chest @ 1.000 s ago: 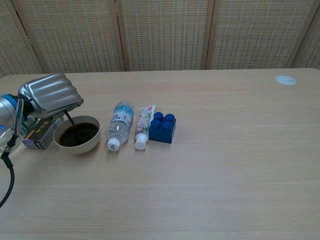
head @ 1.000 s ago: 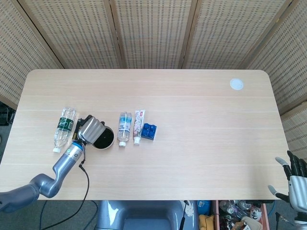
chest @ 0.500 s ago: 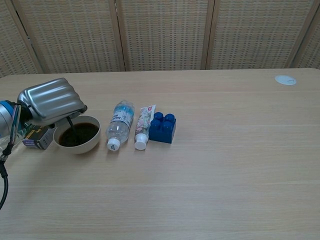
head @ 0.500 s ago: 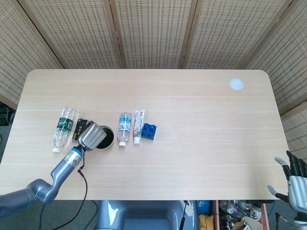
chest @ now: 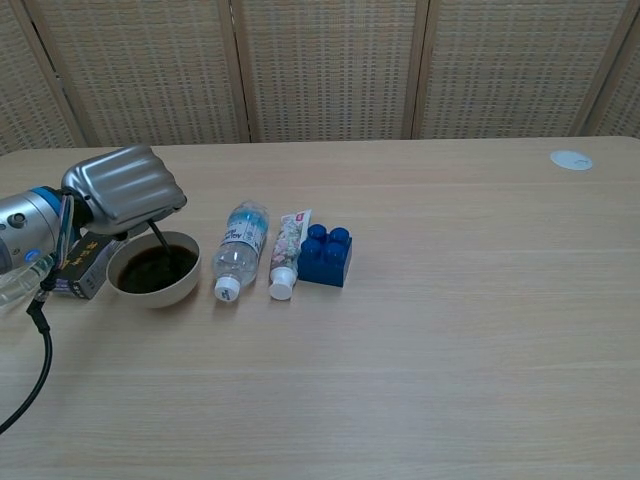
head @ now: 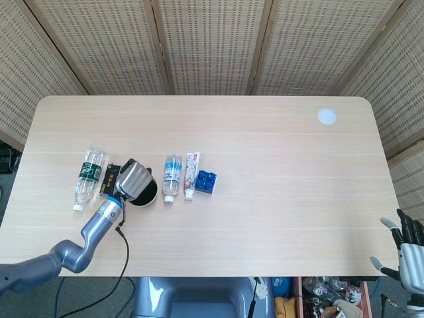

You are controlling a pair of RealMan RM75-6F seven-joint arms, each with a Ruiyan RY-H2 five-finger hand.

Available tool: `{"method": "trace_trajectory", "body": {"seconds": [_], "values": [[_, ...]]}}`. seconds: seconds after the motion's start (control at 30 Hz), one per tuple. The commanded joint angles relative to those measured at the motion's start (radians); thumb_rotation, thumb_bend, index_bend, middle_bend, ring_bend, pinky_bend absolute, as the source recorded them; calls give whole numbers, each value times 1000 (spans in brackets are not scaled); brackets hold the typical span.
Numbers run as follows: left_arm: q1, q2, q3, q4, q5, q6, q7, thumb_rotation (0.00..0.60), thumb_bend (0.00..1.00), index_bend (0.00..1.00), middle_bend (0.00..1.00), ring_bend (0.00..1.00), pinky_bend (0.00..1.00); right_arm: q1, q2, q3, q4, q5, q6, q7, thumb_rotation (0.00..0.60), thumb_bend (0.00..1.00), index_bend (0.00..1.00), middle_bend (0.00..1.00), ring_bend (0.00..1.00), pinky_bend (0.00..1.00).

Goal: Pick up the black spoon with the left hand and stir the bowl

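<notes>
My left hand (chest: pixel 125 190) hangs just above the bowl (chest: pixel 153 280), a cream bowl with a dark inside, at the table's left. It grips the black spoon (chest: pixel 161 242), whose thin handle drops from under the hand into the bowl. From the head view the left hand (head: pixel 132 179) covers most of the bowl (head: pixel 150 195), and the spoon is hidden. My right hand (head: pixel 407 246) shows only at the bottom right corner, off the table, fingers spread, holding nothing.
A dark small box (chest: pixel 85 265) lies left of the bowl, with a green-label bottle (head: pixel 87 173) beyond it. Right of the bowl lie a clear bottle (chest: pixel 236 248), a toothpaste tube (chest: pixel 286 250) and a blue brick (chest: pixel 324 254). A white disc (head: pixel 326 116) sits far right.
The left hand with the spoon has swung from the bowl's left side toward its right and far side; the spoon's handle moved across the bowl. The right hand stayed put.
</notes>
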Motion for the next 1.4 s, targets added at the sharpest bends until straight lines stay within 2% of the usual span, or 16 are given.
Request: {"method": "trace_trajectory", "body": {"seconds": [0.03,0.37,0.5,0.7,1.03,1.4], "values": [[7,10,10,-4,3,5,-4,600,492,688,825,804,777,1,0,0,1,-1,0,2,600,189,221,86,0,0],[45,77,56,-110,26,35,-9,600,493,689,824,804,777,11,-6,0,10,-8,-11,11,600,189,221,86,0,0],[43,84,54,-142,23,36,3,600,492,688,824,804,777,12,-6,1,11,-11,-9,13,600,189,222,86,0,0],[25,63,31,-143,3,24,24,600,492,688,824,804,777,5,-3,-1,8,-7,-2,11,600,189,221,86,0,0],[3,19,-5,-79,-47,7,36,600,492,688,824,804,777,1,0,-2,1,-3,1,3,600,189,222,86,0,0],[35,65,27,-85,-58,13,-2,600,492,689,824,804,777,9,-2,-2,-2,-7,-10,-3,600,189,222,86,0,0]]}}
